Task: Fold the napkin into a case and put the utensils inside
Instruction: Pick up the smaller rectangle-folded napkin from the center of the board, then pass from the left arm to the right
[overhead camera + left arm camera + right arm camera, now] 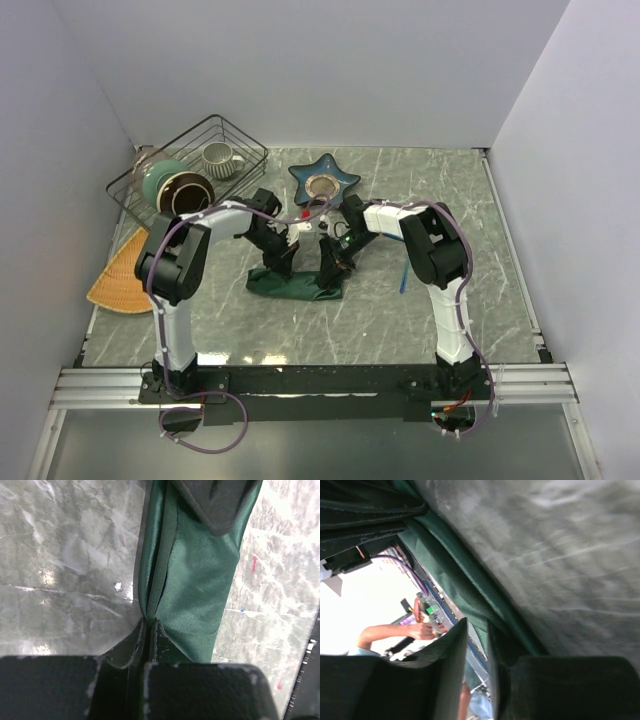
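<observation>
Seen from above, the dark green cloth napkin (298,286) lies as a narrow, bunched strip at the centre of the grey marble-patterned tabletop (450,200). Both arms bend down onto it, the left gripper (284,262) near its middle and the right gripper (331,266) at its 3 o'clock end. Only this view shows the surroundings: a star-shaped blue dish (323,180) at 12 o'clock from the cloth, a black wire basket (190,160) at 10 o'clock, an orange-tan flat mat (118,278) at 9 o'clock, and a thin bright blue utensil (404,281) at 3 o'clock, beyond the right arm. The left wrist view adds what the overhead cannot. Its fingers (127,645) are clenched tight on the napkin's folded edge, and layered hems run away toward 12 o'clock, where the other gripper's dark body covers the far end. In the right wrist view the fingers (447,655) stand slightly parted, and the green hem runs right beside them. Whether they pinch it cannot be told.
</observation>
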`<state>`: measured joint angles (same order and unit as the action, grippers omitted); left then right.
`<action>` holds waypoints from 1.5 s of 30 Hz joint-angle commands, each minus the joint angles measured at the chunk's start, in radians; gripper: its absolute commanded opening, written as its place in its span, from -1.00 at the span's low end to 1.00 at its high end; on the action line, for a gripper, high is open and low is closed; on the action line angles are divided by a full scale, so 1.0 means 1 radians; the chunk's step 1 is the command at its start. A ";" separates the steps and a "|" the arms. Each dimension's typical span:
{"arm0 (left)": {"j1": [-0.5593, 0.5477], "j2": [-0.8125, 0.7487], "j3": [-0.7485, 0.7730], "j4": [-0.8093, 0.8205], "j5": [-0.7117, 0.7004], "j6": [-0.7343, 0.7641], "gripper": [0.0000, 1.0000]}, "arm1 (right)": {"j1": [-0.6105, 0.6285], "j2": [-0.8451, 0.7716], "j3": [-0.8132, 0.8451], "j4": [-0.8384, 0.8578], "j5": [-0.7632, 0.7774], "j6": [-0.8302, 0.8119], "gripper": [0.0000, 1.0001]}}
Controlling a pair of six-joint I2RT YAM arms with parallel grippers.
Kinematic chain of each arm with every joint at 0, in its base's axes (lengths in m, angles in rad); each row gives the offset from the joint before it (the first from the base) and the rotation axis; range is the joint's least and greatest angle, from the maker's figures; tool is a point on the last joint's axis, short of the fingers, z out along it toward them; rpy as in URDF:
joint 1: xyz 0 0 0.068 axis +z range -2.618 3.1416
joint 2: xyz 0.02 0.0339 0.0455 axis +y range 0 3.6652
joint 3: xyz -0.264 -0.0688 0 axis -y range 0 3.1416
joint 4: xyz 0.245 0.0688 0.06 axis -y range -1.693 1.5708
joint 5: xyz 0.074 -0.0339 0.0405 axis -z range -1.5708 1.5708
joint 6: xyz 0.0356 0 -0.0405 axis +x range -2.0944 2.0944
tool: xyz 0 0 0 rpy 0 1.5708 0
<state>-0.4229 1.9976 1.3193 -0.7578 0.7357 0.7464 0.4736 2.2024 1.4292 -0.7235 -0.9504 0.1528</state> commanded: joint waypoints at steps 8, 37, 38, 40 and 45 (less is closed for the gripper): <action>-0.027 -0.267 -0.218 0.276 -0.101 0.048 -0.99 | -0.062 -0.129 0.189 -0.195 -0.028 -0.271 0.32; -0.096 -0.448 -0.385 0.416 -0.133 0.133 -0.99 | 0.140 0.036 0.286 -0.096 0.033 -0.438 0.57; -0.097 -0.451 -0.388 0.417 -0.133 0.133 -0.99 | 0.140 0.045 0.287 -0.097 0.032 -0.438 0.48; -0.097 -0.454 -0.396 0.420 -0.131 0.139 -0.98 | 0.140 0.043 0.275 -0.082 0.027 -0.429 0.40; -0.097 -0.484 -0.417 0.434 -0.125 0.142 -0.98 | 0.138 0.039 0.258 -0.039 0.025 -0.398 0.10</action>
<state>-0.5152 1.5688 0.9142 -0.3592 0.5739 0.8528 0.6064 2.2299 1.6924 -0.8139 -0.9024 -0.2646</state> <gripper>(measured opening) 0.041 0.585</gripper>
